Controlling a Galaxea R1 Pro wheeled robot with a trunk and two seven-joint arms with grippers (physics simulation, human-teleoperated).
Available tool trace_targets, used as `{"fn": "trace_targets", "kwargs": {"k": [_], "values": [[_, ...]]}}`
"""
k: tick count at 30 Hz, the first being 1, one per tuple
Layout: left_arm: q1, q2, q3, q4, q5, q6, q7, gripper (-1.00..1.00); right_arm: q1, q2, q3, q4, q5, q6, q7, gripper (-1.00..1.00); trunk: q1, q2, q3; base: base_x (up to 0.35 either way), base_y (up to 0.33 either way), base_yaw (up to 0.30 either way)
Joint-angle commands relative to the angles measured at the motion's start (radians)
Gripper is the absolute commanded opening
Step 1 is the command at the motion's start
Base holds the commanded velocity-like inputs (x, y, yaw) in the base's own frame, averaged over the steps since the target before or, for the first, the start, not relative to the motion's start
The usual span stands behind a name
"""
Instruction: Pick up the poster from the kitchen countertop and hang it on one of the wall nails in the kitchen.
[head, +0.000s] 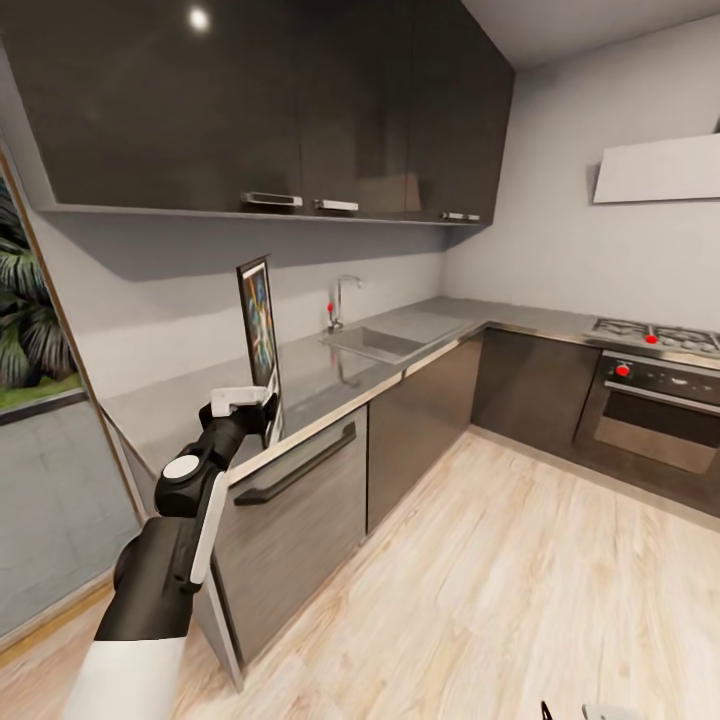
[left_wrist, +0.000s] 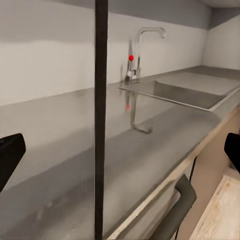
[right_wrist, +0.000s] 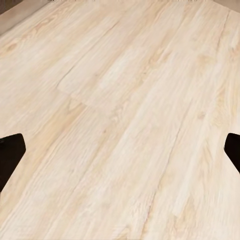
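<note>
From the head view, the left pincer (head: 262, 408) meets the poster (head: 259, 335), which stands upright on the grey surface (head: 330, 375) at about 8 o'clock from the sink (head: 385, 343). The left wrist view shows its fingertips (left_wrist: 10, 157) spread wide around the poster's thin edge (left_wrist: 101, 120), untouching. The right wrist view shows the right pincer (right_wrist: 120, 155) spread over wooden floor (right_wrist: 120, 100).

Poster (head: 258, 330) lower edge hidden behind left gripper (head: 250, 404); artwork blurred, seen edge-on.
</note>
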Motion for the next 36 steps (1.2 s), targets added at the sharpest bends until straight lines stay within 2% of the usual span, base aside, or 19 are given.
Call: {"fn": "trace_targets", "kwargs": {"k": [1, 30, 36], "values": [[-0.001, -0.001, 0.001, -0.001, -0.007, 0.005, -0.001, 1.0, -0.001, 0.0, 0.001, 0.001, 0.001, -0.003, -0.003, 1.0, 0.0, -0.001, -0.001, 0.211, 0.0, 0.0], [0.001, 0.0, 0.004, 0.019, -0.008, 0.005, -0.001, 1.0, -0.001, 0.0, 0.002, 0.001, 0.002, -0.003, -0.003, 1.0, 0.0, -0.001, -0.001, 0.116, 0.0, 0.0], [0.001, 0.023, 0.004, 0.019, -0.006, 0.006, -0.001, 1.0, -0.001, 0.0, 0.002, 0.001, 0.002, -0.003, -0.003, 1.0, 0.0, -0.001, -0.001, 0.005, 0.0, 0.0]]}}
